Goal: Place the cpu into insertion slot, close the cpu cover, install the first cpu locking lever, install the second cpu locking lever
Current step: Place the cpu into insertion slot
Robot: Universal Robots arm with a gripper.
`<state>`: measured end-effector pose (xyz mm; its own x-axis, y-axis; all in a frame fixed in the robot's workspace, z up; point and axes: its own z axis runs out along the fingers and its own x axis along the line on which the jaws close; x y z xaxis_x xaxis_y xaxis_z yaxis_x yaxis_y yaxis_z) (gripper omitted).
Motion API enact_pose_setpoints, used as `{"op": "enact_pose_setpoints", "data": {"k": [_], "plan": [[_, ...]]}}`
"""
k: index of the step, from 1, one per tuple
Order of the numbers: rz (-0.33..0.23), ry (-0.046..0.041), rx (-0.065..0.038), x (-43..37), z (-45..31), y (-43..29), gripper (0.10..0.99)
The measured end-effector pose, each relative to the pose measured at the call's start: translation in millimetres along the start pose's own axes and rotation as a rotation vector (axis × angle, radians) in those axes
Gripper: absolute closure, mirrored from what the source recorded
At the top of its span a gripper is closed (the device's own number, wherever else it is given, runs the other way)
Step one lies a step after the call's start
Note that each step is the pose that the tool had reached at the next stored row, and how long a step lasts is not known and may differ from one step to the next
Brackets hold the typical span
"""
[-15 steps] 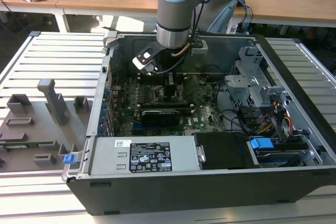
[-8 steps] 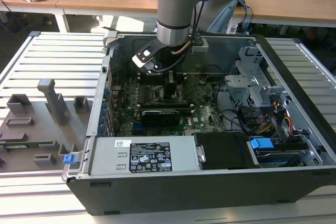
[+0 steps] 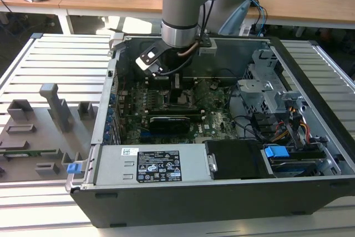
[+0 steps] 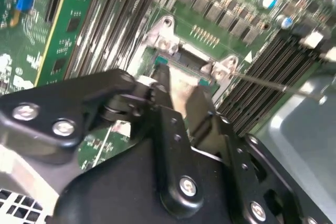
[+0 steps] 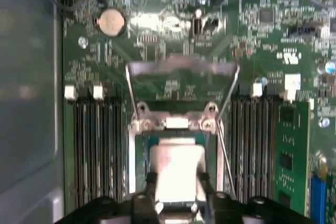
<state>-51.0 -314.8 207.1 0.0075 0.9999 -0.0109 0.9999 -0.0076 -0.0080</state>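
Note:
The cpu [image 5: 176,171], a silver-grey square chip, sits between my gripper's [image 5: 177,186] black fingers, which are closing on its two sides. It lies in the insertion slot [image 5: 140,145], whose teal edges show around the chip. In the second wrist view the cpu [image 4: 181,90] shows pale between the fingers [image 4: 163,80], within the slot's metal rim [image 4: 165,35]. The cpu cover [image 5: 181,68] stands swung open beyond the slot, and a thin locking lever [image 5: 227,106] slants up beside it. In the exterior view my gripper [image 3: 177,88] reaches down into the open computer case over the slot [image 3: 181,102].
Rows of long memory slots [image 5: 97,150] flank the socket on both sides. A black card [image 3: 169,121] lies across the board nearer the camera, with the power supply box [image 3: 150,165] in front and a drive cage [image 3: 272,92] on the exterior view's right. Grey fixtures [image 3: 52,109] stand on the slatted table.

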Motion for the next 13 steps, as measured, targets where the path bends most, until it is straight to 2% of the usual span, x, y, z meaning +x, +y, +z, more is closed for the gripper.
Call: {"op": "enact_pose_setpoints", "data": {"k": [1, 2, 3, 4, 5, 7, 10, 13], "plan": [[-0.001, 0.0023, 0.0, -0.2, 0.2, -1.7, 0.745], [-0.007, 0.0032, 0.0, -0.2, 0.3, -2.3, 0.745], [-0.016, 0.0031, 0.0, -0.2, 0.4, -2.4, 0.804], [-0.034, 0.0028, 0.0, -0.3, 0.4, -2.4, 0.867], [-0.054, 0.0027, 0.0, -0.3, 0.5, -2.4, 0.867], [-0.091, 0.0025, -0.001, -0.3, 0.8, -2.5, 0.98], [-0.107, 0.0024, -0.001, -0.2, 1.2, -0.2, 0.98], [-0.107, 0.0027, 0.004, -0.1, 1.2, 10.8, 0.98]]}}
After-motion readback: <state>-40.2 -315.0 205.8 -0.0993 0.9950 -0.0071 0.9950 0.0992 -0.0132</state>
